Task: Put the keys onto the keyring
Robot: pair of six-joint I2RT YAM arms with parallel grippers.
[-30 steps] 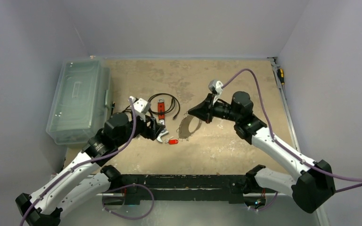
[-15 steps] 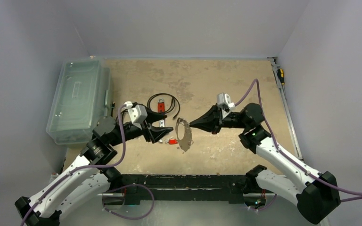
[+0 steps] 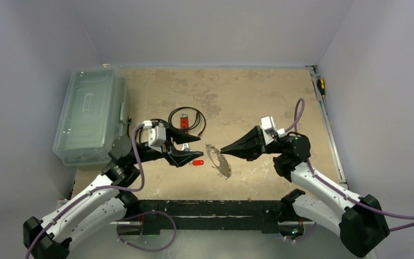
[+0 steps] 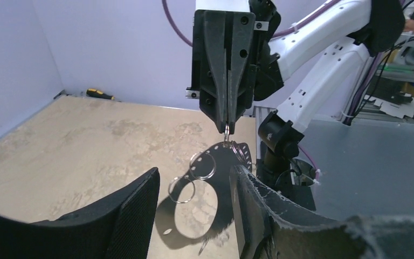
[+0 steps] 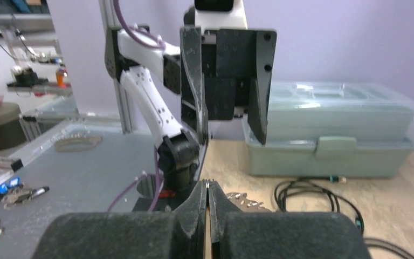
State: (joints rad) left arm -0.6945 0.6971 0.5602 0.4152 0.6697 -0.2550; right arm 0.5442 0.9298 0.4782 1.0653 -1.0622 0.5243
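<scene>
The keyring is a flat oval metal loop with punched holes and small silvery split rings hanging on it. My right gripper is shut on its top edge and holds it hanging above the table. In the left wrist view the keyring hangs from those shut fingers. My left gripper is open and empty and faces the keyring from the left, a little apart from it. In its own view the left gripper frames the loop. In the right wrist view my right gripper is shut. No keys show clearly. A small silvery piece lies under the left fingers.
A small red piece lies on the table below the left gripper. A coiled black cable with a red stick lies behind it. A clear plastic box stands at the left edge. A screwdriver lies at the far right edge.
My right gripper lifted the keyring higher above the table and carried it nearer and rightward. My left gripper rose, turned to point right at the keyring, and stands open.
</scene>
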